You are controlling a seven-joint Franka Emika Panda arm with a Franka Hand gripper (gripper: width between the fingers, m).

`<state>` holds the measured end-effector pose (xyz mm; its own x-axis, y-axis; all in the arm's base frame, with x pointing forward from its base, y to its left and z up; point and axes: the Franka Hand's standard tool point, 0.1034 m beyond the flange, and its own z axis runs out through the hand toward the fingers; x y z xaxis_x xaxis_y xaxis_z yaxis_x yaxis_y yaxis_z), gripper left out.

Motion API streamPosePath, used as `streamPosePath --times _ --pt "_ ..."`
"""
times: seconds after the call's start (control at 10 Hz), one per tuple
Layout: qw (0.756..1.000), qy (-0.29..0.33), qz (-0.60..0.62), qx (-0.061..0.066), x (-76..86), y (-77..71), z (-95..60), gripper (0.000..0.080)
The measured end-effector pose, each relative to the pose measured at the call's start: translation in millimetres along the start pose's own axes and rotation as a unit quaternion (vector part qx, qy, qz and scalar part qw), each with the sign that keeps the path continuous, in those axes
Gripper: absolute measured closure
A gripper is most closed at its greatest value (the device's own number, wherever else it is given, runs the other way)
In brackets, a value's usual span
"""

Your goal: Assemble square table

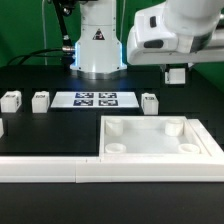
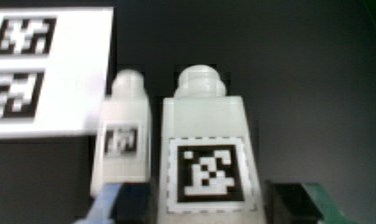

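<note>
The square table top (image 1: 160,138) lies flat at the exterior view's right front, with a raised rim and round corner sockets. My gripper (image 1: 176,72) hangs well above the table behind it, shut on a white tagged leg (image 2: 204,140) whose tag faces the wrist camera. The fingers (image 2: 139,200) sit against both sides of the leg. A second leg (image 2: 124,118) lies on the black table just beside the held one, and it also shows in the exterior view (image 1: 150,101). Two more legs (image 1: 40,99) (image 1: 11,99) lie at the exterior view's left.
The marker board (image 1: 95,99) lies between the legs; it also shows in the wrist view (image 2: 34,70). A long white border rail (image 1: 60,170) runs along the front edge. The robot base (image 1: 97,45) stands at the back.
</note>
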<state>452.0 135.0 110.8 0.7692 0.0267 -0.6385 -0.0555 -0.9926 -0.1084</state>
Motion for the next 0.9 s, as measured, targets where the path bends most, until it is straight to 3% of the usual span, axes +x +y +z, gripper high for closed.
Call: streamPosePath --times 0.2,0.3,0.5,0.6,0.8,0.9 --pt "0.996 0.081 -0.037 -0.006 14.4 13.4 -66.5 0.0509" --pt "0.991 0.125 -0.043 -0.013 15.6 15.6 -80.6 0.0509" --pt "0.980 0.196 -0.042 -0.012 18.3 14.9 -70.7 0.0509" --pt "0.974 0.224 -0.042 -0.012 20.4 15.4 -73.5 0.0509" --pt "0.944 0.323 -0.069 -0.016 49.1 21.8 -75.1 0.0509" --pt "0.932 0.351 -0.085 -0.020 62.7 29.8 -97.2 0.0509"
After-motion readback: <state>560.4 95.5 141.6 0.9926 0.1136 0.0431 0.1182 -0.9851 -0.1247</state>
